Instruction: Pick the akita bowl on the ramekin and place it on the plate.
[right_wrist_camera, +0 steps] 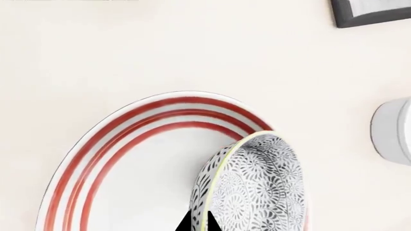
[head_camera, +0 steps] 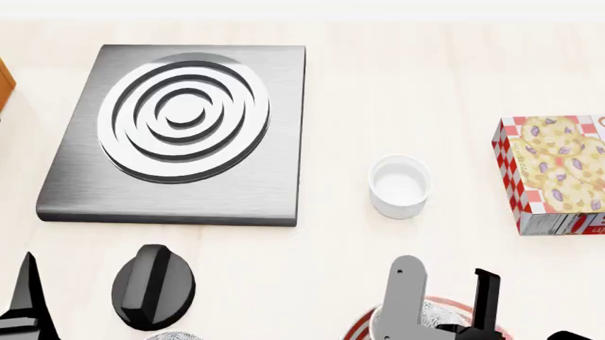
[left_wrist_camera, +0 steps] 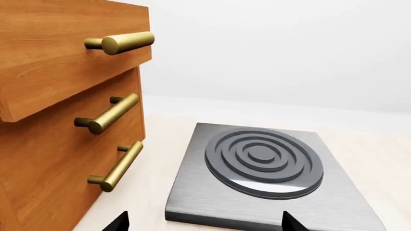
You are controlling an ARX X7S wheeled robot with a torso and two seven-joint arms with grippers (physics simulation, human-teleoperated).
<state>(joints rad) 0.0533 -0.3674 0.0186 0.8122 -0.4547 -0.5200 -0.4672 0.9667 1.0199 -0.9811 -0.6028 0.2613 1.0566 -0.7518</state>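
- Gripping the akita bowl (right_wrist_camera: 257, 187) by its rim, the right gripper (right_wrist_camera: 198, 222) shows only dark fingertips at the edge of the right wrist view, one on either side of the bowl's wall.
- The bowl hangs tilted over the plate (right_wrist_camera: 128, 159), its speckled inside facing the camera; whether it touches the plate's surface cannot be told.
- In the head view the right gripper (head_camera: 444, 312) sits at the bottom edge, with the plate's red-ringed rim (head_camera: 364, 322) just showing beneath it.
- The ramekin (head_camera: 399, 185) stands upright and empty on the pale countertop (head_camera: 397, 99), apart from the plate, between the stove burner (head_camera: 180, 131) and a cookie box (head_camera: 553, 173) at the right.
- The left gripper (left_wrist_camera: 202, 222) shows two dark fingertips set wide apart with nothing between them, pointing towards the burner plate (left_wrist_camera: 263, 166).
- A wooden drawer cabinet (left_wrist_camera: 57, 120) with brass handles (left_wrist_camera: 112, 113) stands beside the burner in the left wrist view.
- A black knob (head_camera: 153, 287) lies on the counter near the burner's front edge.
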